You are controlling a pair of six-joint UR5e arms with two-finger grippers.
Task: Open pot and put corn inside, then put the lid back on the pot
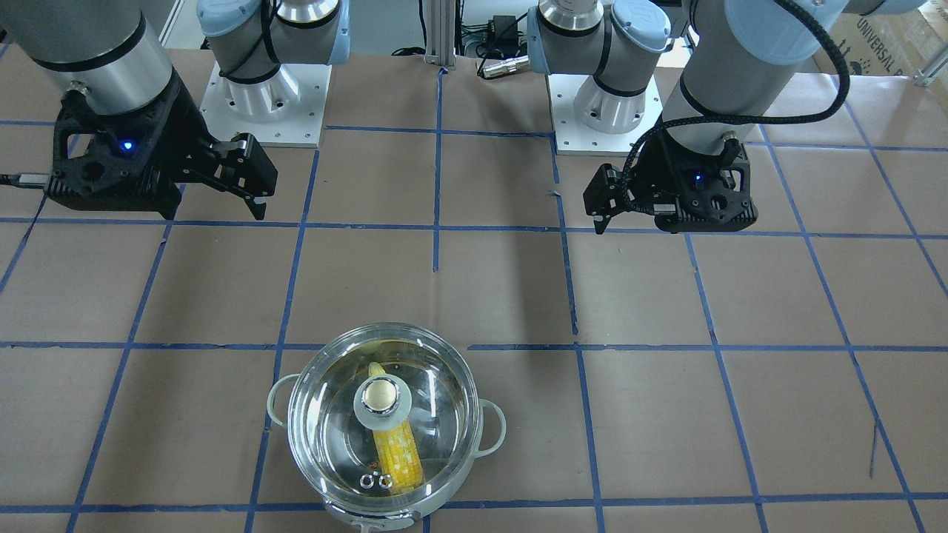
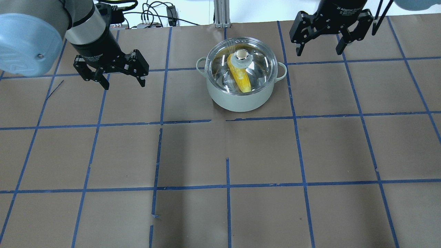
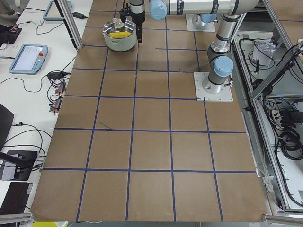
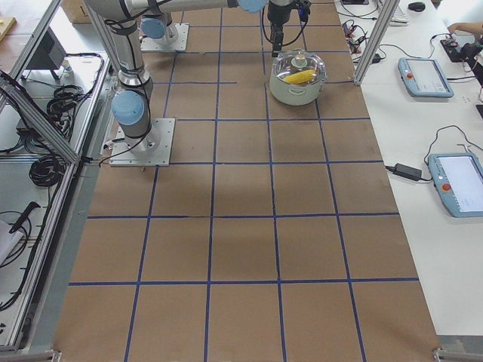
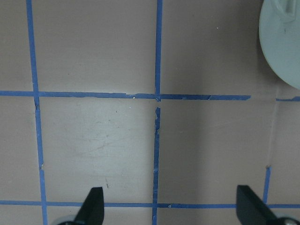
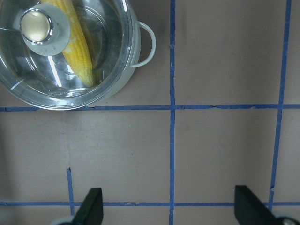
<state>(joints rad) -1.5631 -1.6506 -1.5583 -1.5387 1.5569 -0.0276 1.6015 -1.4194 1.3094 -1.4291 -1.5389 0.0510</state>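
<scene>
1. The pot (image 2: 241, 101) stands on the tabletop (image 2: 220, 155), in the half far from the robot's bases and between the two grippers.
2. The lid (image 2: 262, 67) is seated flat on the pot rim, with its knob (image 2: 242, 54) on top at the centre.
3. The corn (image 2: 242, 78) lies inside the pot and shows through the glass. It runs diagonally under the knob, with its tapered end toward the robot's side.
4. The left gripper (image 2: 124, 85) hangs above the tabletop on the pot's left, clear of it. Its jaws are spread wide and hold nothing. The left wrist view shows both fingers (image 5: 93, 206) over bare tabletop, with only the pot's edge in the upper right corner.
5. The right gripper (image 2: 318, 52) hangs above the tabletop on the pot's right, not touching it. Its jaws are spread wide and are empty. The right wrist view shows the lidded pot at upper left, with one side handle (image 6: 146, 44) facing the gripper.
</scene>
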